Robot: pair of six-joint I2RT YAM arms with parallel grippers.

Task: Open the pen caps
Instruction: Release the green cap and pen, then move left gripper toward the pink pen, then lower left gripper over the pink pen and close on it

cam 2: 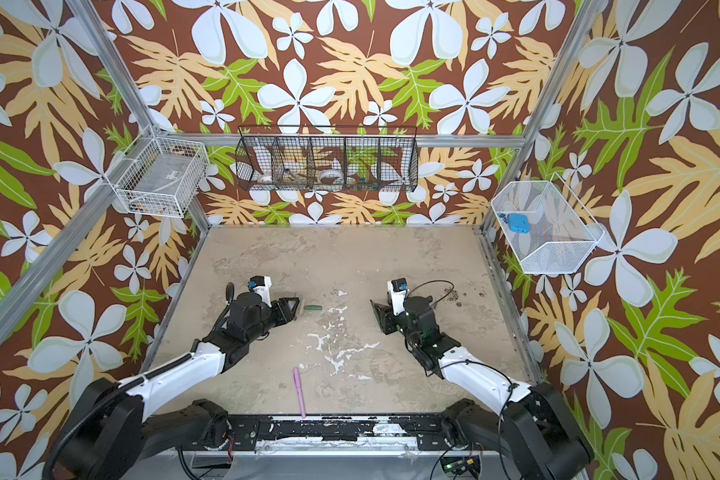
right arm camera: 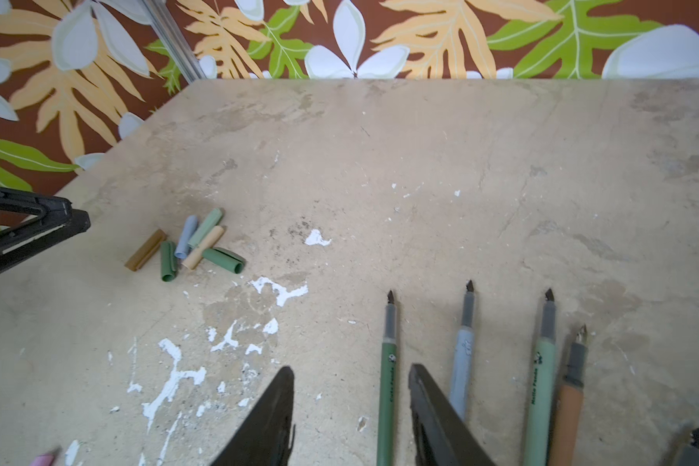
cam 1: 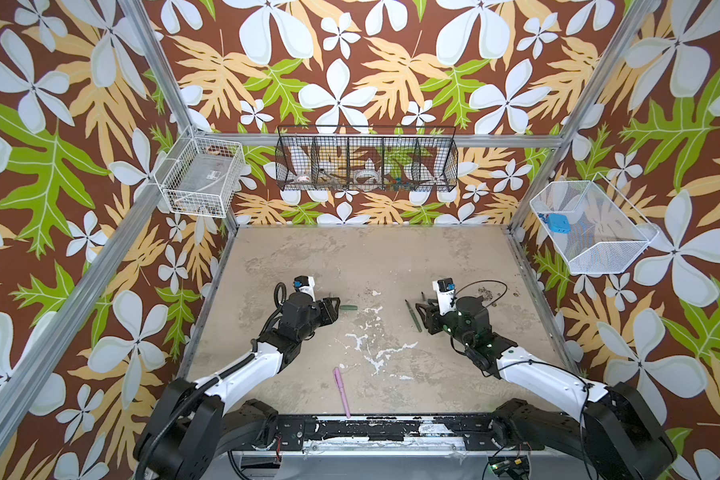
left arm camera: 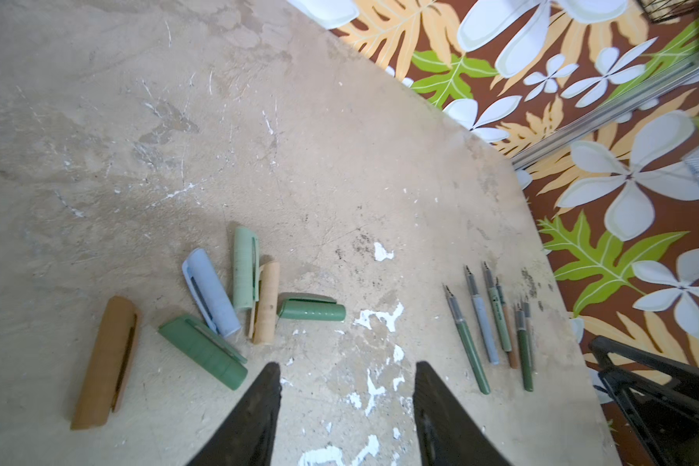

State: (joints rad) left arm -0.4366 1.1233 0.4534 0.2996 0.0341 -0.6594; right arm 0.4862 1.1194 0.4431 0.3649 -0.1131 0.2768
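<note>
Just left of centre in both top views, the left end effector (cam 1: pixel 336 306) sits low over the counter (cam 1: pixel 371 257). One dark green cap (cam 1: pixel 348 308) lies just off its tips. In its wrist view we see the fingers (left arm camera: pixel 259 407) standing moderately apart with only bare counter between them, holding nothing.

The pen caps lie loose in a cluster ahead of it. A brown cap (left arm camera: pixel 106 363) sits a little apart from the rest. Next comes a second dark green cap (left arm camera: pixel 202 351), with a light blue cap (left arm camera: pixel 210 292) leaning against its clip. A pale green cap (left arm camera: pixel 245 268) and a beige cap (left arm camera: pixel 266 308) lie side by side, touching. The first dark green cap is just beside the beige one.

Right of centre in the top views, the right end effector (cam 1: pixel 420 309) also sits low. Its fingers (right arm camera: pixel 267 419) are parted about as far as the left pair's. A dark green pen body (right arm camera: pixel 387 383) lies flat on the counter between them, nearer one finger, with counter showing on both sides near the tips. We see no pinch on it. Beside it lie a grey-blue pen body (right arm camera: pixel 461 363), a light green pen body (right arm camera: pixel 541 375) and an orange-brown pen body (right arm camera: pixel 569 399), nibs all pointing the same way.

At the lower middle of the top views, a pink pen (cam 1: pixel 341 392) lies alone, well apart from both groups, and looks still capped.
</note>
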